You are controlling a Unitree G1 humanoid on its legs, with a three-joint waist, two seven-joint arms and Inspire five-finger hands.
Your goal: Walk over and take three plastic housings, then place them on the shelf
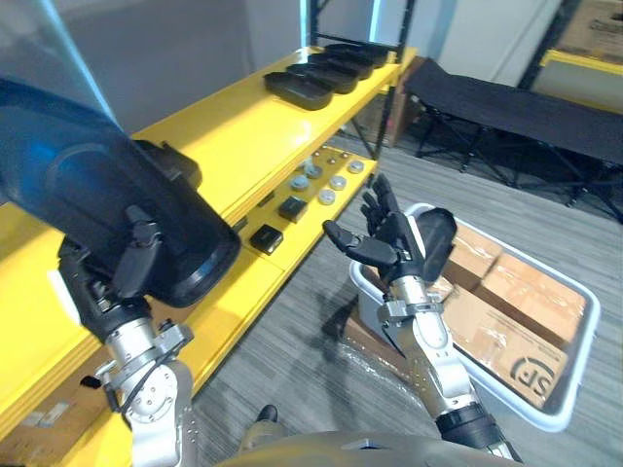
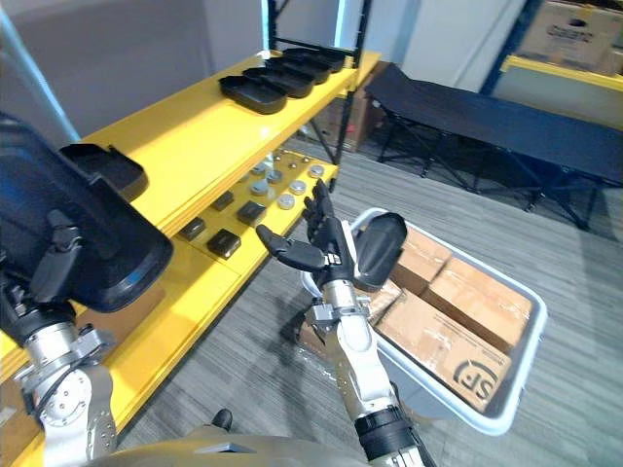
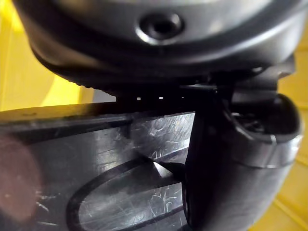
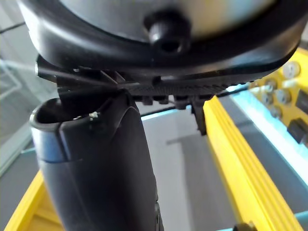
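Left hand (image 1: 102, 282) clamped on black plastic housing (image 1: 97, 185) above yellow shelf (image 1: 234, 126); right hand (image 1: 392, 238) open, fingers spread.

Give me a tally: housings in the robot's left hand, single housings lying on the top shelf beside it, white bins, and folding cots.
Housing held by left hand: 1
Lone housing on top shelf: 1
White bin: 1
Folding cot: 1
Total: 4

Glossy, scratched black plastic housing (image 1: 146, 214)
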